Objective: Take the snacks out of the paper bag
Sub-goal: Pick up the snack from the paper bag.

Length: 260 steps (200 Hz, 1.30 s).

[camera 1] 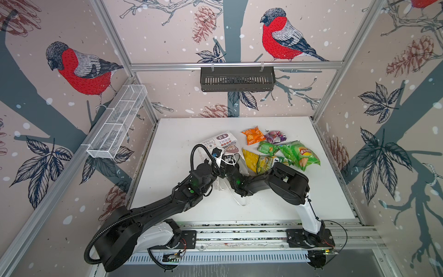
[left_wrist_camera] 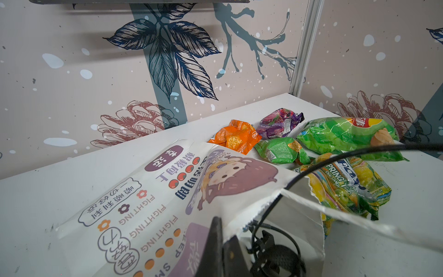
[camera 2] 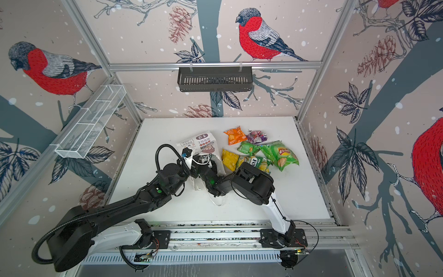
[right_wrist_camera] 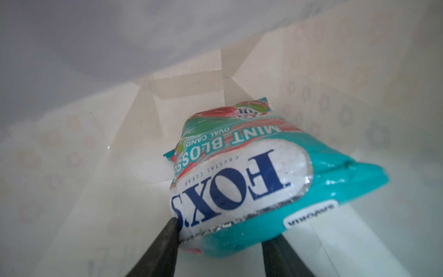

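The paper bag (camera 1: pixel 224 141) (left_wrist_camera: pixel 143 203) lies on its side on the white table (camera 1: pixel 279 205), mouth toward the arms. My left gripper (left_wrist_camera: pixel 224 242) (camera 1: pixel 217 156) is shut on the bag's upper rim. My right gripper (right_wrist_camera: pixel 224 244) reaches inside the bag, hidden in both top views. Its fingers (right_wrist_camera: pixel 165 247) are closing around a teal packet (right_wrist_camera: pixel 239 179) on the bag's floor. To the bag's right lie the other snacks: orange (camera 1: pixel 253 135), purple (camera 1: pixel 275 136), small green (camera 1: pixel 267 147), a green chip bag (camera 1: pixel 299 153), yellow (camera 1: pixel 250 160) and a green-yellow pack (camera 1: pixel 266 163).
A black slotted basket (camera 1: pixel 237 79) hangs on the back wall and a white wire basket (camera 1: pixel 117 120) on the left wall. A white handle loop (camera 1: pixel 241 199) of the bag trails toward the front. The right arm's elbow (camera 1: pixel 287 184) hangs over the table beside the snacks.
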Each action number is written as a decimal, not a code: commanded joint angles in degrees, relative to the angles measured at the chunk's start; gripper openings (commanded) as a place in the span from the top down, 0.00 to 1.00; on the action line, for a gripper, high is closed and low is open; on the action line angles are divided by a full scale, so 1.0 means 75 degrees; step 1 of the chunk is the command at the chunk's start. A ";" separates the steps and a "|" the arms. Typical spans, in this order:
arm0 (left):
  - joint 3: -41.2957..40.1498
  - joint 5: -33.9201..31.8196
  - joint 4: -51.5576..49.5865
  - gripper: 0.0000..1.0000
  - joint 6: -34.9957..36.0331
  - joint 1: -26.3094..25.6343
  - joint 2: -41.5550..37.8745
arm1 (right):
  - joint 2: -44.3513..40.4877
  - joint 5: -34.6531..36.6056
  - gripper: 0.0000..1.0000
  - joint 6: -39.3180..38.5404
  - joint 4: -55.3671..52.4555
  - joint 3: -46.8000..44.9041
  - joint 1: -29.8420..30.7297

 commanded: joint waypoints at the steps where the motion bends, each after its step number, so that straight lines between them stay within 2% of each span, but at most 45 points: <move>1: -0.0034 0.0001 0.0266 1.00 0.0010 -0.0019 0.0018 | -0.0119 0.0270 0.55 -0.0527 0.0795 -0.0124 0.0051; 22: -0.0057 -0.0034 0.0254 1.00 0.0008 -0.0018 0.0038 | -0.0189 0.0163 0.64 -0.0674 0.1111 -0.0286 0.0040; 55: -0.0044 -0.0166 0.0242 1.00 -0.0035 -0.0018 0.0054 | -0.0271 0.0037 0.87 -0.0791 0.1465 -0.0495 0.0104; 85: 0.0009 -0.0588 0.0166 1.00 -0.0145 -0.0018 0.0074 | -0.0379 0.0213 0.96 -0.0864 0.1565 -0.0630 0.0202; 105: 0.0024 -0.0909 0.0101 1.00 -0.0178 -0.0018 0.0091 | -0.0654 0.0653 0.98 -0.0910 0.2009 -0.1003 0.0291; 157: 0.0001 -0.1538 -0.0023 1.00 -0.0225 -0.0018 -0.0067 | -0.1656 0.1033 0.99 -0.1140 0.2639 -0.1876 0.0645; 182: -0.0184 -0.2212 0.0089 1.00 -0.0343 -0.0007 -0.0225 | -0.2278 0.1149 0.99 -0.1098 0.2879 -0.2435 0.0860; 216: -0.0440 -0.2132 0.0268 1.00 -0.0242 0.0209 -0.0313 | -0.3142 0.1369 0.99 -0.1164 0.3077 -0.3055 0.1253; 260: -0.0627 -0.1854 0.0465 1.00 -0.0243 0.0555 -0.0519 | -0.4172 0.2013 1.00 -0.1969 0.3636 -0.3783 0.1979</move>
